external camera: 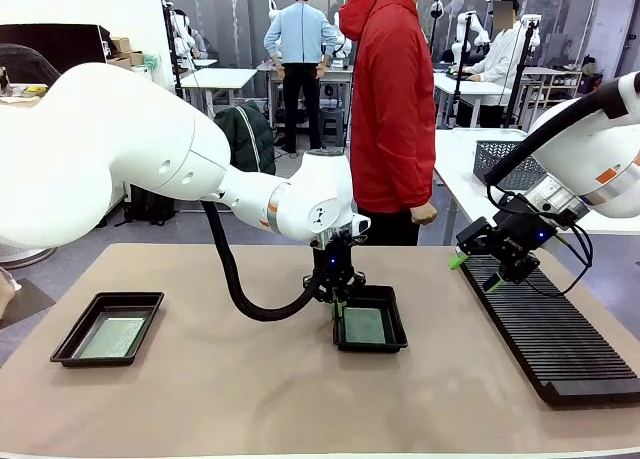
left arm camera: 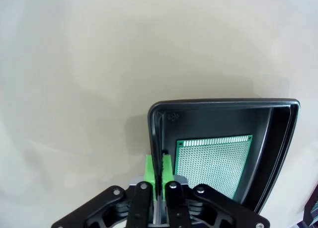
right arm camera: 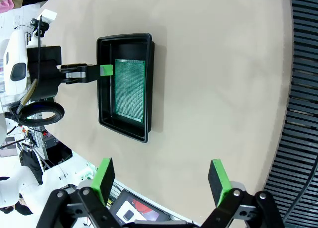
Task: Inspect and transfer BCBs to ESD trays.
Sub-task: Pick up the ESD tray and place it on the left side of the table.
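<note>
Lying flat inside the middle ESD tray (external camera: pixel 396 331), the BCB (external camera: pixel 364 325) looked thin, stiff and light, likely best lifted by its edges. The left hand (left arm camera: pixel 158 171) was pinched shut on that tray's rim, its pads either side of the wall. A second tray (external camera: pixel 73 342) with a board (external camera: pixel 111 337) sat well apart. The right hand (right arm camera: pixel 163 181) hung spread wide, empty, above the tabletop (external camera: pixel 250 399) near the slotted rack (external camera: pixel 560 344).

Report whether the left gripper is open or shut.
Shut. In the left wrist view the left gripper has its green fingers pinched on the rim of the ESD tray holding a BCB.
</note>
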Robot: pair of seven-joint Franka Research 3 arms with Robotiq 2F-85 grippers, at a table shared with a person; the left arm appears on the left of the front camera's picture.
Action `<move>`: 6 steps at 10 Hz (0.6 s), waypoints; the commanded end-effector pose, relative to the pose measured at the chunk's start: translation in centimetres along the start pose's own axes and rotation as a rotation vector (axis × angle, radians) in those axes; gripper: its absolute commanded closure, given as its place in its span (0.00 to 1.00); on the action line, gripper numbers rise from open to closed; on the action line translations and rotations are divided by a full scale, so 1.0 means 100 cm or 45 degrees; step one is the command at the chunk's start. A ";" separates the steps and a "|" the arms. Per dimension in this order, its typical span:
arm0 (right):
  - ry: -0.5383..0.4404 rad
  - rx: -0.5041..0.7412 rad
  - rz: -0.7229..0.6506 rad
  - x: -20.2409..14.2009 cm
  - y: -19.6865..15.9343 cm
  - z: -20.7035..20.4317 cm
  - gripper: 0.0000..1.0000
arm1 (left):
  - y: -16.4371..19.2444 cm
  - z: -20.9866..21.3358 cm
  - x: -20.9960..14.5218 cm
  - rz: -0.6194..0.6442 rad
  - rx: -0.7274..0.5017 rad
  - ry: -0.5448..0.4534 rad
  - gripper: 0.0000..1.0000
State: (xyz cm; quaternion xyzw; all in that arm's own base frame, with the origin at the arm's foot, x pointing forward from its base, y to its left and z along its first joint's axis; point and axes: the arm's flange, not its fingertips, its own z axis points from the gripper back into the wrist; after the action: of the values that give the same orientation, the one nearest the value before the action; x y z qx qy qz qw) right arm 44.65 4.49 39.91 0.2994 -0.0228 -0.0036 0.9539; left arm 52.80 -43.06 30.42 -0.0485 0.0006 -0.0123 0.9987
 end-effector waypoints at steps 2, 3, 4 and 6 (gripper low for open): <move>-0.003 -0.026 -0.022 -0.001 0.002 0.001 0.00 | 0.007 0.000 -0.011 0.047 -0.020 -0.027 1.00; -0.003 -0.026 -0.022 -0.001 0.002 0.001 0.00 | 0.007 0.000 -0.011 0.053 -0.024 -0.027 1.00; -0.003 -0.026 -0.022 -0.001 0.002 0.001 0.00 | 0.009 0.001 -0.012 0.054 -0.034 -0.027 1.00; -0.003 -0.026 -0.022 -0.001 0.002 0.001 0.00 | 0.017 0.001 -0.014 0.066 -0.065 -0.034 1.00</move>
State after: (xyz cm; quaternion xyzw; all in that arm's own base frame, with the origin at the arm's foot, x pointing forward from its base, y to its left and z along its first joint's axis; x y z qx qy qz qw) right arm 44.65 4.50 39.91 0.2994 -0.0228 -0.0035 0.9539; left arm 52.64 -42.69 30.37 -0.0593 -0.0048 -0.0041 0.9982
